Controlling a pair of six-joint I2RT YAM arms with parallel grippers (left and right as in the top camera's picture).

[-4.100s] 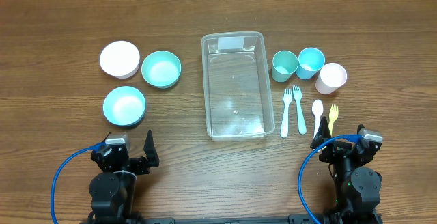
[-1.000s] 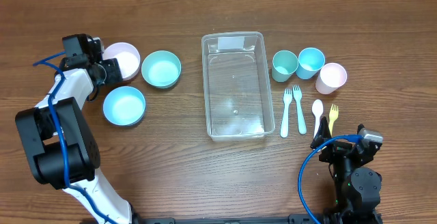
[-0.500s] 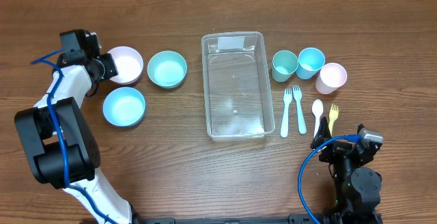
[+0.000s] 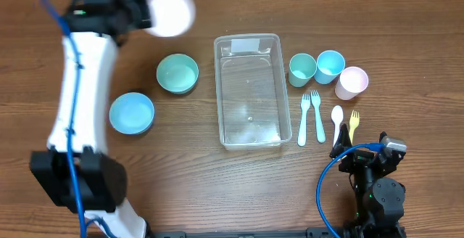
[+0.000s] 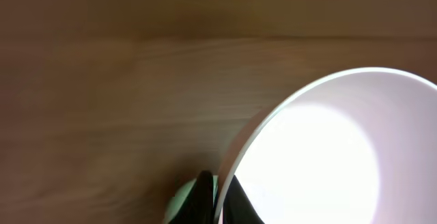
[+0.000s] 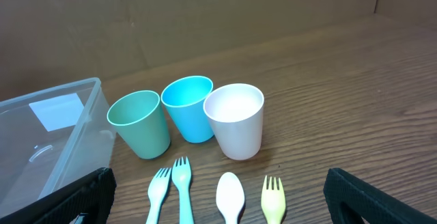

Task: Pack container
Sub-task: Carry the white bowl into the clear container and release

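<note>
The container (image 4: 248,91) sits at the centre of the desk (image 4: 181,187), its labelled end toward the top of the frame, and it looks empty, so nothing appears packed yet. The left gripper (image 5: 218,198) is pinched tight on the rim of the white bowl (image 4: 169,9) at the upper left of the overhead frame. The bowl looks large and blurred there, so it is probably held up off the desk, well apart from the container. The right gripper (image 4: 359,147) rests at the lower right with its jaws spread wide and holding nothing. Left to pack, by the look of it: this bowl, the teal bowl (image 4: 177,74), the blue bowl (image 4: 132,112), the 3 cups (image 4: 330,65) at the right, and the 3 forks (image 4: 305,118) and 1 spoon (image 4: 337,116) below them.
</note>
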